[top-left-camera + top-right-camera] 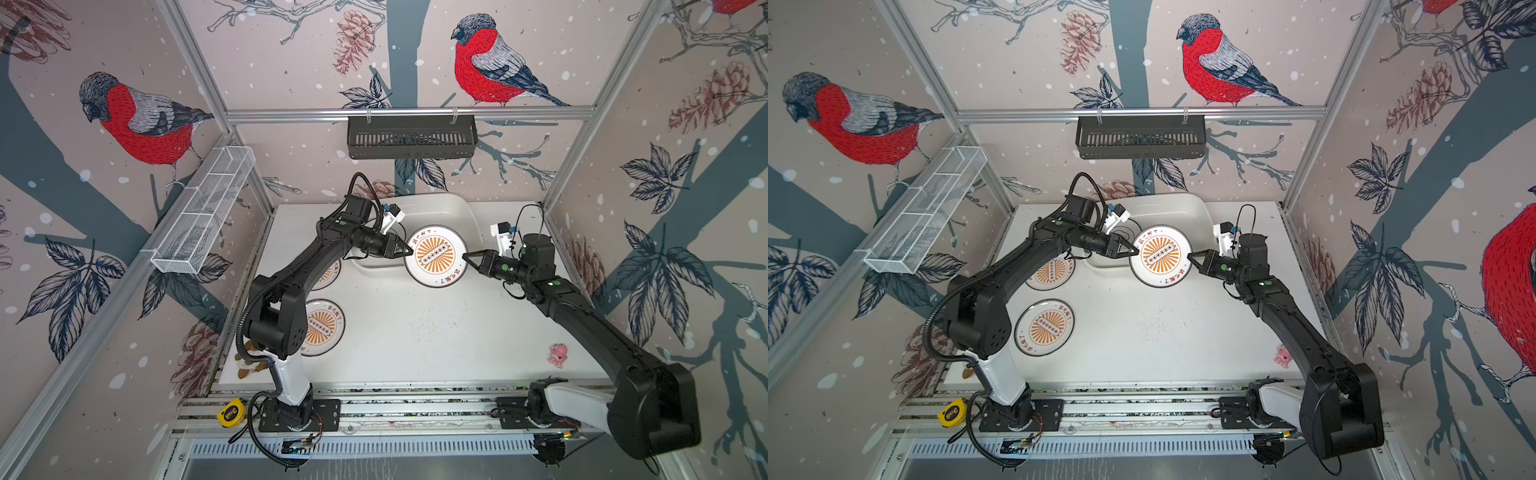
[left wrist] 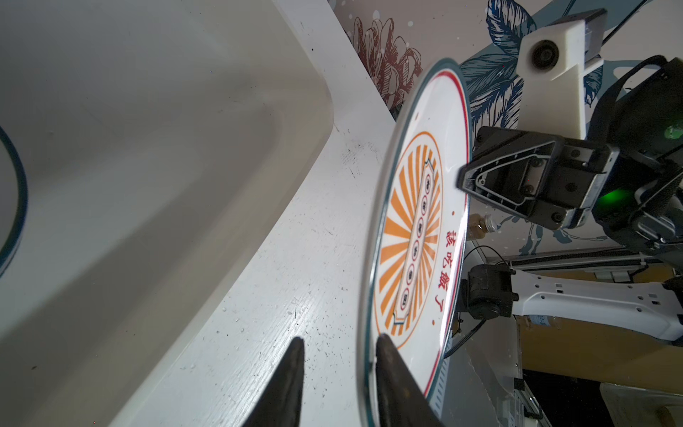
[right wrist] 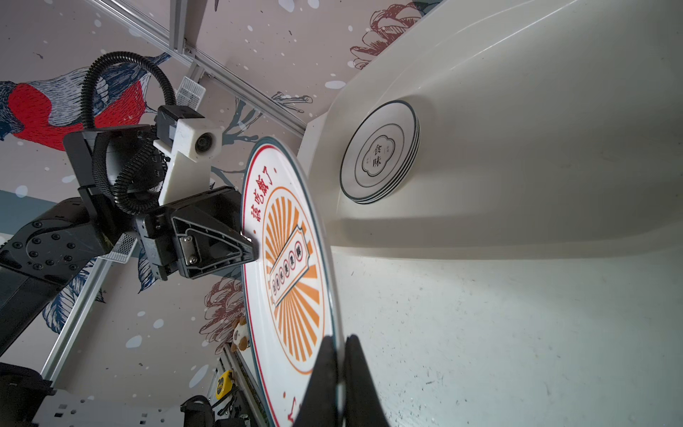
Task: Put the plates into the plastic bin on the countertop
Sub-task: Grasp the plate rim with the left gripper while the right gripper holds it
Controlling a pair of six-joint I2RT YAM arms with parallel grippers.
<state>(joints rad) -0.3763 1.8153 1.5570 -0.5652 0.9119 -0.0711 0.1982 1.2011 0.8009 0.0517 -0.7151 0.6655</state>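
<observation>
Sunburst plate (image 1: 435, 256) aloft over the plastic bin's (image 1: 451, 212) front rim, clear of the desk (image 1: 415, 332). We note right end effector (image 1: 465, 255) clamped on its rim; left end effector (image 2: 340, 340) straddles the opposite rim, fingers parted. Stacked plates (image 3: 380, 151) lie in the bin.

Black arms (image 1: 291, 270) — white base links (image 1: 291, 374)

Hanging raised and roughly level over the near rim of the cream plastic bin (image 1: 462, 212): one white sunburst plate (image 1: 434, 255). Lying flat on the speckled white desk (image 1: 436, 332), left side: two matching plates (image 1: 1044, 328). Resting inside the bin: stacked plates (image 3: 380, 151), showing a black quatrefoil emblem on top.
</observation>
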